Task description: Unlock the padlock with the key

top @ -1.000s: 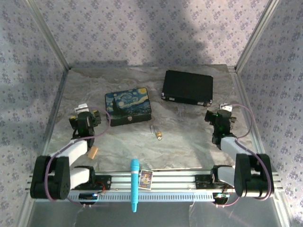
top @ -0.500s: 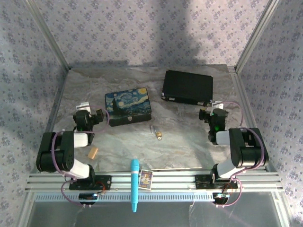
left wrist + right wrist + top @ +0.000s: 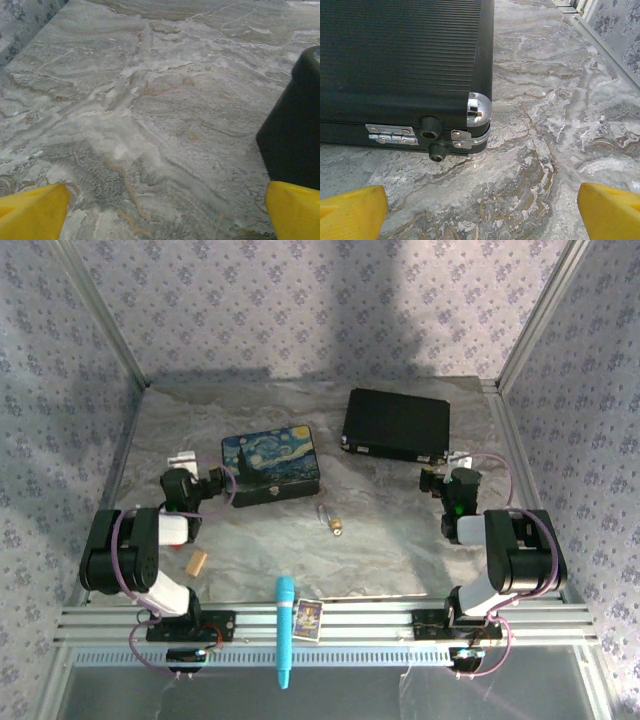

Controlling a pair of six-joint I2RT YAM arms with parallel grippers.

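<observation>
The padlock (image 3: 337, 527), a tiny brass body with a thin silver loop at its far end, lies on the marbled table between the two arms. I cannot make out the key apart from it. My left gripper (image 3: 212, 483) (image 3: 162, 220) hovers low beside the painted box's left end, open, with bare table between its yellow fingertips (image 3: 31, 214). My right gripper (image 3: 433, 481) (image 3: 480, 220) stands open just in front of the black case's near right corner, nothing between its yellow fingertips (image 3: 609, 212). Both grippers are well apart from the padlock.
A Starry-Night-painted box (image 3: 271, 466) (image 3: 295, 130) sits left of centre and a black ribbed case (image 3: 396, 424) (image 3: 405, 60) at the back right. A tan cork block (image 3: 197, 562), a blue pen (image 3: 284, 628) and a small card (image 3: 308, 620) lie near the front rail.
Both arms have reached forward from a more folded-back pose, elbows now further forward. The left gripper has shifted slightly toward the painted box, the right toward the black case. The padlock has not moved.
</observation>
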